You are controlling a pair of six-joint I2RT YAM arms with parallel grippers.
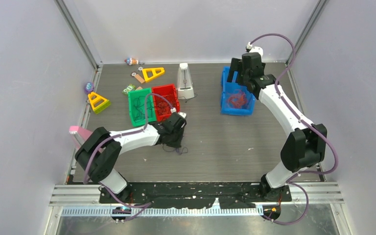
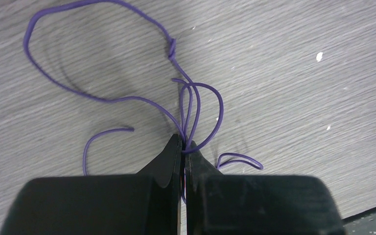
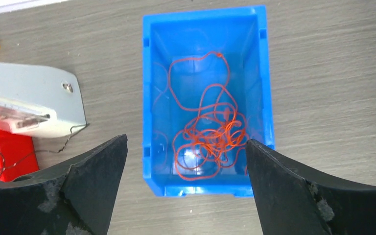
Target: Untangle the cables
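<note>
**Two arms: one pinching purple cable, one spread above the blue bin**

The left gripper (image 2: 183,144) is down at the grey table (image 1: 225,142), just in front of the green and red bins. Its jaws are pressed together on a thin purple cable (image 2: 171,49). Several strands of that cable's loops pass up between the fingertips. The rest lies slack on the wood-grain surface: one wide loop off to the left with a small knot at its top, a loose end curling beside the fingers, and a small loop on the right.

The right gripper (image 3: 186,142) hangs over the blue bin (image 3: 203,13) at the far right of the table, jaws spread wide and holding nothing. An orange-red cable (image 3: 210,139) lies in a tangled heap on the bin floor, with one long loop reaching toward the far wall.

Dark strands (image 1: 141,106) lie in the green bin (image 1: 133,105), and more in the red bin (image 1: 164,88) touching it. A white metronome (image 1: 185,81) stands just beside the red bin.
</note>
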